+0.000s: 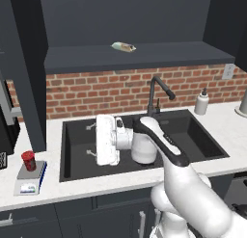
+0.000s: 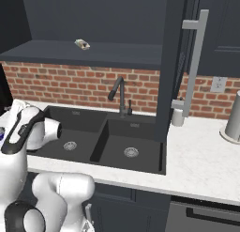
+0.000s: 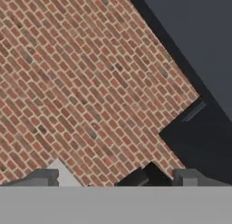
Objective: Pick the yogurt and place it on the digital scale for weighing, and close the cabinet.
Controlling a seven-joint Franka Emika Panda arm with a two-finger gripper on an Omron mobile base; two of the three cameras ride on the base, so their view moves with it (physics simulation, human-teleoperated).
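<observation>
Yogurt (image 1: 28, 160), a small red cup with a darker top, stands upright on the grey plate of the digital scale (image 1: 30, 179), which sits near the front left corner of the white surface (image 1: 53, 181), to the left of the black sink (image 1: 77, 145). The scale's white body has a blue edge along its right side. The cabinet (image 1: 135, 56) above the brick wall (image 1: 96, 90) is open: its dark shelf is exposed, and a pale wrapped packet (image 1: 123, 46) lies on that shelf near its back edge, above the sink. One dark door (image 2: 173, 62) with a long silver bar handle (image 2: 194, 62) swings out over the surface at the right end of the sink in the right base view; another dark door (image 1: 24, 73) stands out at the left end in the left base view. The white arm reaches over the sink, its hand turned toward the left, apart from the yogurt. The fingers (image 3: 120, 177) stand spread wide with nothing between them, facing the brick wall in the hand view. A black tap (image 1: 157, 92) rises at the back edge of the sink, and a white soap bottle (image 1: 201, 102) stands on the surface by the wall toward the back right corner.
</observation>
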